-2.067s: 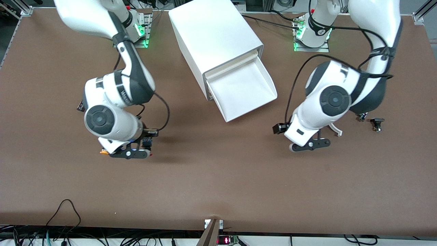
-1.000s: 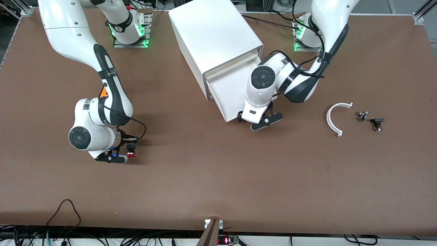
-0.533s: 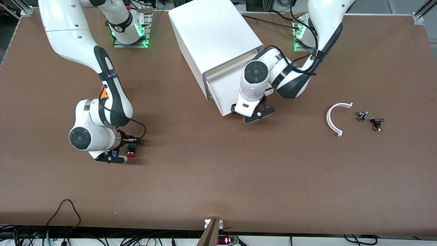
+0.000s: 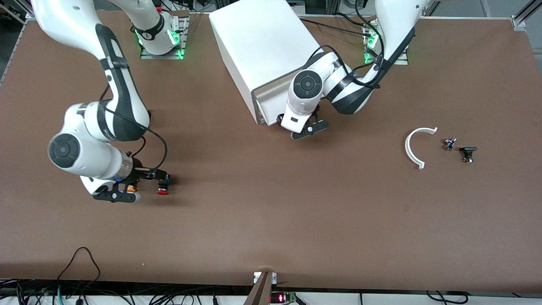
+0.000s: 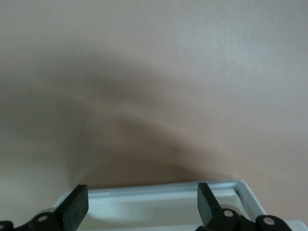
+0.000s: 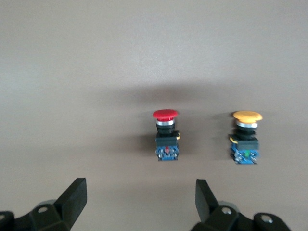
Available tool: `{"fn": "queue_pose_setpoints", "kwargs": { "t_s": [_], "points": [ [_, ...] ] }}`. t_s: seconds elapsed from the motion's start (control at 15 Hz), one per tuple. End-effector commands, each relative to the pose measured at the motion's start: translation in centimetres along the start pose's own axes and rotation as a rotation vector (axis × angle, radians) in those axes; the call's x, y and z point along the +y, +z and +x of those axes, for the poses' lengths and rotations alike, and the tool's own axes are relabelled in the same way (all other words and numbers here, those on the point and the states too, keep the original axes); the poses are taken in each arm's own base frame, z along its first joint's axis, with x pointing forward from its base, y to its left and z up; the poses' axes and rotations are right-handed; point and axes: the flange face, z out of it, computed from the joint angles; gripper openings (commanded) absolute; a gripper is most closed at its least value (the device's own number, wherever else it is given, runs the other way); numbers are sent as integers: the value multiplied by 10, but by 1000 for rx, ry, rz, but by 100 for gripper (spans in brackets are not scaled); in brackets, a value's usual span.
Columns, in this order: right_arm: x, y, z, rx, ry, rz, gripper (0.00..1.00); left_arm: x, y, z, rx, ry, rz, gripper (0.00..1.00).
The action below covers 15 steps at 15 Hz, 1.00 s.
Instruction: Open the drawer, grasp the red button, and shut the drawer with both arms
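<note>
The red-capped button [image 4: 162, 189] lies on the table with nothing gripping it; in the right wrist view [image 6: 166, 134] it lies beside the yellow-capped button [image 6: 246, 137]. My right gripper [image 4: 115, 195] hovers well above the table beside both, open and empty [image 6: 139, 197]. The yellow button [image 4: 132, 186] shows partly under it. The drawer [image 4: 271, 109] is pushed partway into the white cabinet [image 4: 262, 46]. My left gripper [image 4: 307, 129] is open at the drawer's front, and the drawer's rim [image 5: 159, 192] lies between its fingertips [image 5: 143, 199].
A white curved piece [image 4: 417, 146] and two small dark parts [image 4: 449, 143] [image 4: 467, 153] lie toward the left arm's end of the table. Cables hang at the table's edge nearest the front camera.
My left gripper has pushed the drawer from wide open to about half open. My right gripper has drawn away from the red button toward the right arm's end of the table; the button stays put.
</note>
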Motion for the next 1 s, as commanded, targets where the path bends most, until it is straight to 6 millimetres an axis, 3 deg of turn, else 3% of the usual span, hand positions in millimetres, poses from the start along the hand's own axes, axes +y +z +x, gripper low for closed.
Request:
{"fn": "queue_pose_setpoints", "kwargs": {
  "t_s": [0.0, 0.27, 0.4, 0.93],
  "points": [
    [22, -47, -17, -28, -36, 8, 100, -3, -3, -16, -35, 13, 14, 100],
    [66, -104, -35, -34, -67, 4, 100, -2, 1, -27, -155, -37, 12, 100],
    [79, -134, -51, -50, -72, -17, 100, -2, 1, -32, -164, -30, 22, 100],
    [100, -230, -122, -70, -75, -56, 100, 5, 8, -53, -200, -9, 31, 100]
  ]
}}
